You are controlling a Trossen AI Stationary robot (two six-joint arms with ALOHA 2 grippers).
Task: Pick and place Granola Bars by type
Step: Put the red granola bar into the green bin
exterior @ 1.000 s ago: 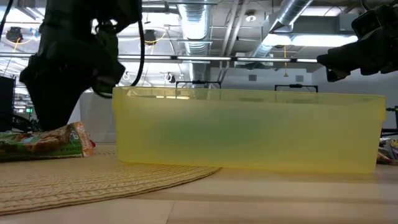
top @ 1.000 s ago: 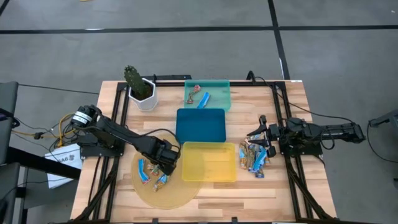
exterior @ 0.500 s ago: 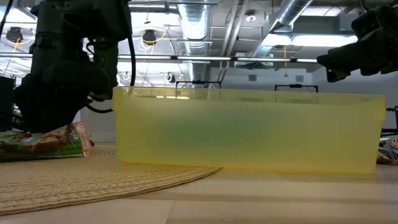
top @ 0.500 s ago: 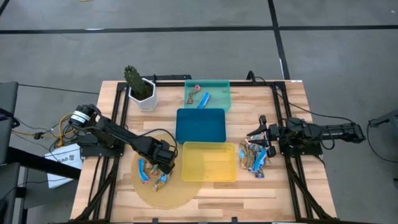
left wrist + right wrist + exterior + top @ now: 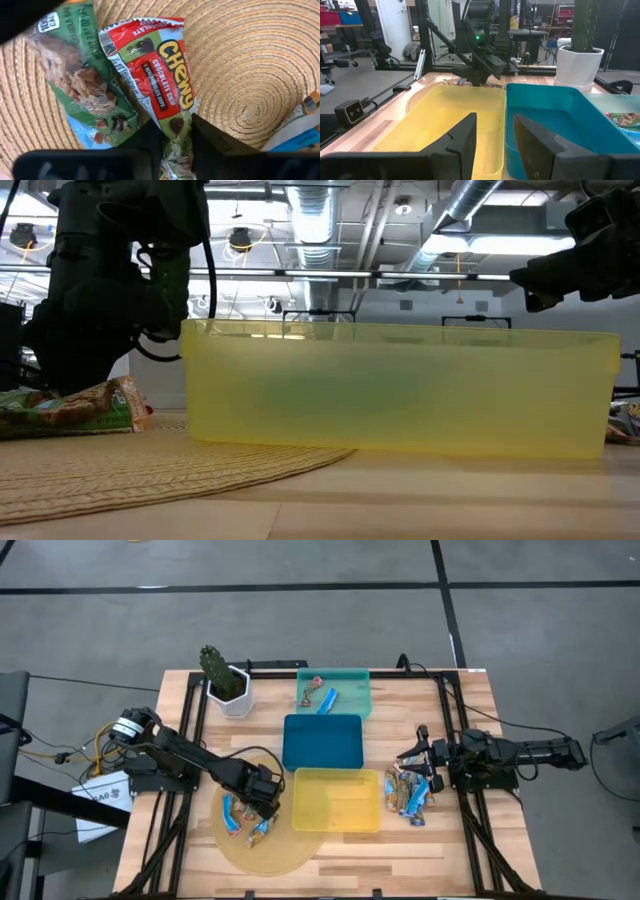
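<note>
At lower left of the overhead frame, the left gripper (image 5: 262, 804) is low over the round woven mat (image 5: 240, 850), where a few of the Granola Bars (image 5: 231, 816) lie. Its wrist camera shows the two fingers closed on the middle of a red bar (image 5: 167, 87) marked chocolate chip, with a green-wrapped bar (image 5: 80, 85) touching it alongside and a blue-white wrapper at the frame's right edge.

Doing this step well likely means lifting straight up, so the red bar peels away from its green neighbour rather than dragging it across the mat. The pinch sits near the wrapper's middle, but the bar may still swing or slip on the carry.

Just right of the mat, the yellow tray (image 5: 300, 825) overlaps its edge; the level view shows its wall (image 5: 400, 385) rising well above the bars, so the load must clear that rim. The blue tray (image 5: 300, 725) stands directly above it in the frame, and the teal tray (image 5: 358, 690), already holding a couple of bars (image 5: 318, 695), lies at upper centre beyond it. A potted cactus (image 5: 222, 678) stands upper left, off the likely path.

At right, a second heap of bars (image 5: 410, 792) lies on bare wood beside the yellow tray. The right gripper (image 5: 422, 758) waits just above that heap with fingers parted, holding nothing.
</note>
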